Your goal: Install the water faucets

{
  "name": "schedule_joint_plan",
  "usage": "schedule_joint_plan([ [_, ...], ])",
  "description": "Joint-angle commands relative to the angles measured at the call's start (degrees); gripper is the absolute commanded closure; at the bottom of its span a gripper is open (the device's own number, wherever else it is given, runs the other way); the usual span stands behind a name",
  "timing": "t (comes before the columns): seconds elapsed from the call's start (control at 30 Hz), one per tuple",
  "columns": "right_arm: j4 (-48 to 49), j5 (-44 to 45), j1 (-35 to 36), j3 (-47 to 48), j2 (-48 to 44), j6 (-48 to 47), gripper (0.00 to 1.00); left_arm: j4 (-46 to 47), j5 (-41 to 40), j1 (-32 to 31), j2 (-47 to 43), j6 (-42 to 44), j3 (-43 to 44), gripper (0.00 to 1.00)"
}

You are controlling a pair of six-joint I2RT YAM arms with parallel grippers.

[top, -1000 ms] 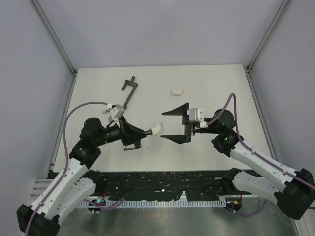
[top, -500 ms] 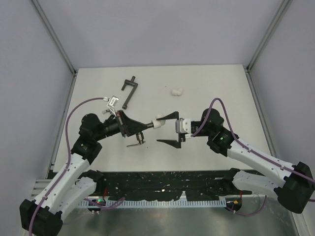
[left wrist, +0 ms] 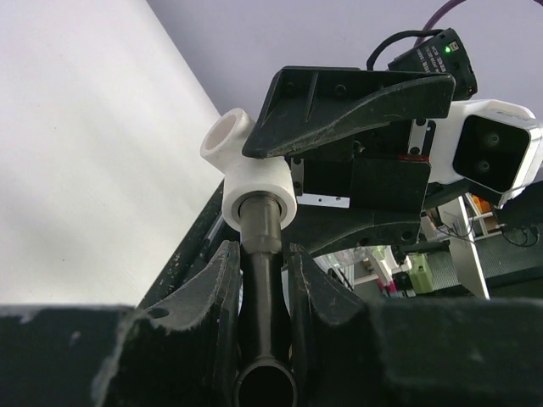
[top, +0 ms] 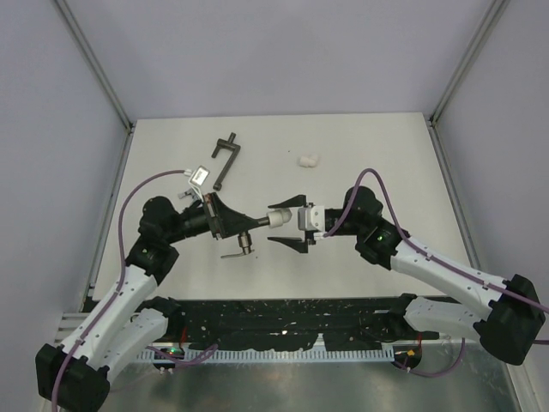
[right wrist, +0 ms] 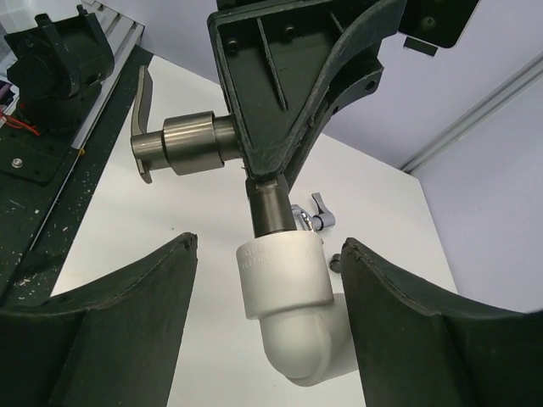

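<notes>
Left pincer – clamped on the stem of the dark faucet, held off the surface near mid-workspace, stem pointing toward the right arm, thin lever handle hanging on the near side in the top view. White elbow fitting seated on the free end of that stem, its open socket turned sideways. Right pincer – jaws apart, one finger on each side of the white elbow fitting, a narrow gap showing on both sides in the right wrist view; whether the upper finger touches the fitting in the left wrist view cannot be told. Silver faucet – small, shiny, lever visible, lying on the surface beyond the held pieces and largely hidden behind the fitting. T-handled bar – long, dark, lying flat at the far left of the surface, well apart from both pincers. Second white fitting – lying alone at far centre, well apart from the bar and from the arms.
</notes>
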Motion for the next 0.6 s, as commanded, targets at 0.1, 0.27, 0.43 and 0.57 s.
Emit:
schedule_joint_plan([
  [0.1, -7.1, 3.3, 0.6, 2.3, 2.1, -2.0, 0.3, 11.1, 5.2, -0.2, -0.3, -4.4, 6.9, 1.0],
  [0.27, -10.1, 4.4, 0.8, 3.4, 3.1, -2.8, 0.36, 10.8, 6.4, 0.1, 0.1, -4.2, 8.4, 1.0],
  [0.43, -10.2, 1.2, 0.8, 4.4, 3.3, 1.6, 0.64, 7.7, 7.2, 0.6, 0.0, 1.1, 9.7, 1.0],
  [0.57, -8.9, -2.5, 0.8, 5.0, 2.9, 8.5, 0.76, 0.1, 6.0, 0.7, -0.8, 13.0, 11.2, 1.0],
])
